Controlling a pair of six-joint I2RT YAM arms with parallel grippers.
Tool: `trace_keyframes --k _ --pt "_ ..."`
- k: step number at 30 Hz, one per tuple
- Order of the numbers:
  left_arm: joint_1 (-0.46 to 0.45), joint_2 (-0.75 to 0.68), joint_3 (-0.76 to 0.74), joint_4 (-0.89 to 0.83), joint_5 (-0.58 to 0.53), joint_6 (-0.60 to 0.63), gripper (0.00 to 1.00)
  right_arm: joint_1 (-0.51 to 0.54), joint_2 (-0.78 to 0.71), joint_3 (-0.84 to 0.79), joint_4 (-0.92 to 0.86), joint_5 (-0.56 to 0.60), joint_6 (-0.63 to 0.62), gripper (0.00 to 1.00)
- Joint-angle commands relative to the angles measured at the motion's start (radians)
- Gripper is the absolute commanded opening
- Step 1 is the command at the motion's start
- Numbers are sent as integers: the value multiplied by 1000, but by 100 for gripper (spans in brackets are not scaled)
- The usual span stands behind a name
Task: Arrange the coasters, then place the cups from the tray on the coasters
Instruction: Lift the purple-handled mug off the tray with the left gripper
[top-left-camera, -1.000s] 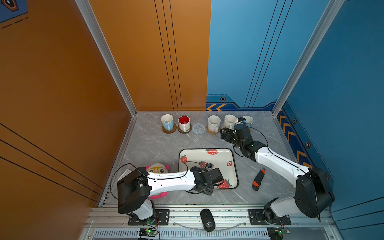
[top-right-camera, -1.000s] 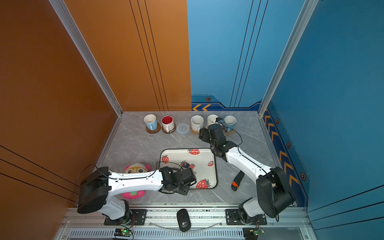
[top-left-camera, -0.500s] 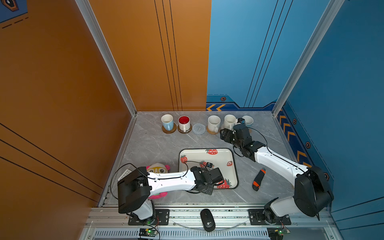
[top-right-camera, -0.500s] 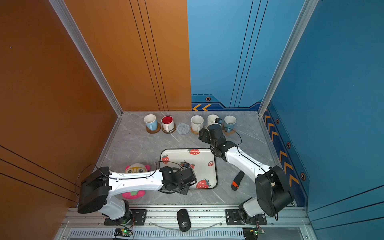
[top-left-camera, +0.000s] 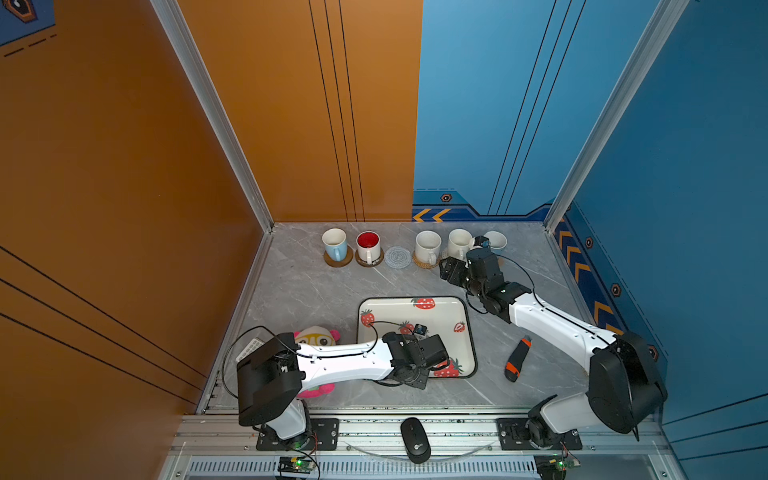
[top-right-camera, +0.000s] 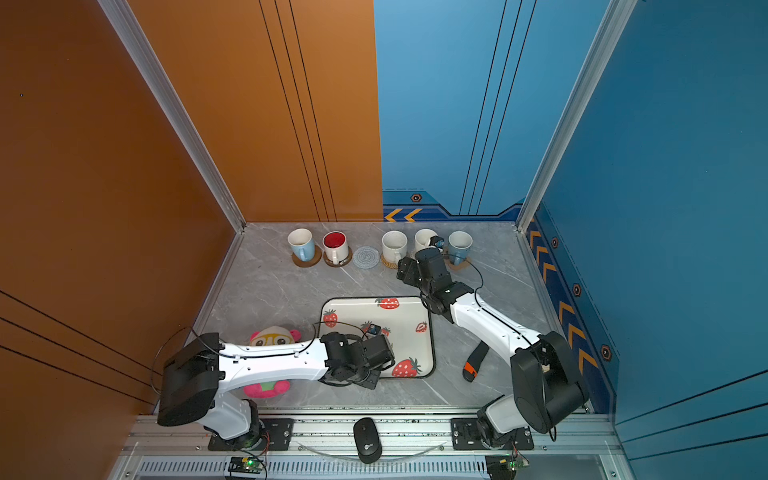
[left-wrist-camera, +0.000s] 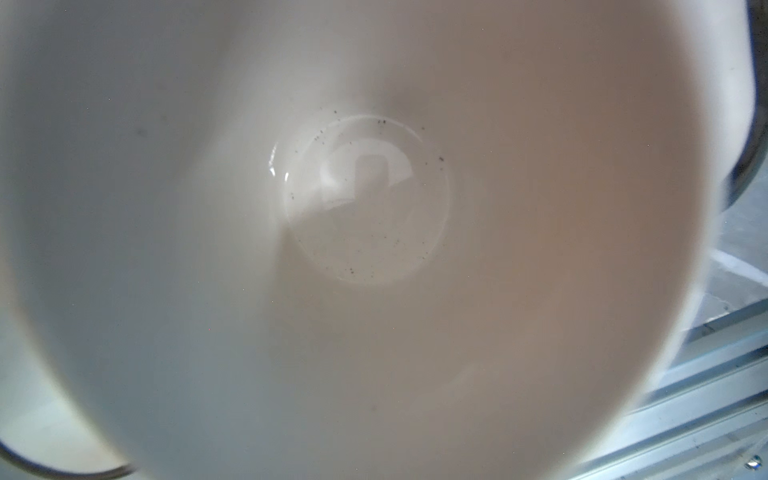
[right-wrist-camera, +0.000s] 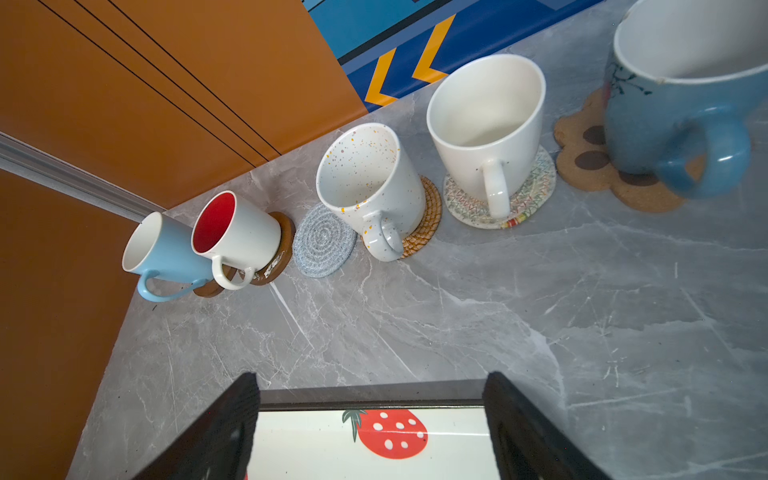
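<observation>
While the right gripper (right-wrist-camera: 372, 376) hangs just in front of the back row with its black jaws spread wide and nothing held between them, five cups stand on coasters along the back wall. From left to right in both top views:
- a light blue cup (top-left-camera: 334, 244) stands on a brown disc (top-left-camera: 337, 261);
- a white cup with a red inside (top-left-camera: 368, 245) stands on a second brown disc (right-wrist-camera: 284, 245);
- a grey woven coaster (top-left-camera: 397, 257) lies bare;
- a speckled white cup (top-left-camera: 428, 246) stands on a tan woven round (right-wrist-camera: 428, 216);
- a plain white cup (right-wrist-camera: 486, 124) stands on a whitish woven round (right-wrist-camera: 536, 183);
- a deeper blue cup (top-right-camera: 460, 244) stands on the paw-print coaster (right-wrist-camera: 582, 141).

The left gripper (top-left-camera: 428, 361) sits low over the near edge of the tray (top-left-camera: 440, 316). Its wrist camera looks straight into the white inside of a sixth cup (left-wrist-camera: 374, 249) (a few dark specks dot the bottom). That cup is hidden under the gripper in the top views, and its outer colour does not show. No finger of the left gripper shows, so I cannot tell whether its jaws are clamped on the cup or standing loose.
</observation>
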Motion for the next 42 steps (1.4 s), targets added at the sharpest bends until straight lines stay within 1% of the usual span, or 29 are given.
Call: trace_keyframes --k 1,14,16,24,30,36,37,42 --pt "7 -24 22 -4 -45 -1 0 7 -4 29 -36 -3 -7 83" --pt "3 -105 11 -6 -95 -21 0 14 -13 30 -39 2 -8 83" --pt "4 -114 -19 -6 -102 -21 0 14 -13 29 -41 2 -9 83" --pt "8 -143 -18 -23 -115 -24 0 18 -16 31 -42 0 -13 83" --pt "24 -173 -7 -43 -126 -16 0 20 -6 36 -35 -4 -13 83" --pt "60 -191 -3 -75 -118 7 0 25 19 53 -35 -15 -17 83" --pt "70 -192 34 -89 -118 9 0 27 23 55 -34 -15 -21 83" --pt "104 -219 60 -106 -138 32 0 27 51 77 -39 -25 -24 83"
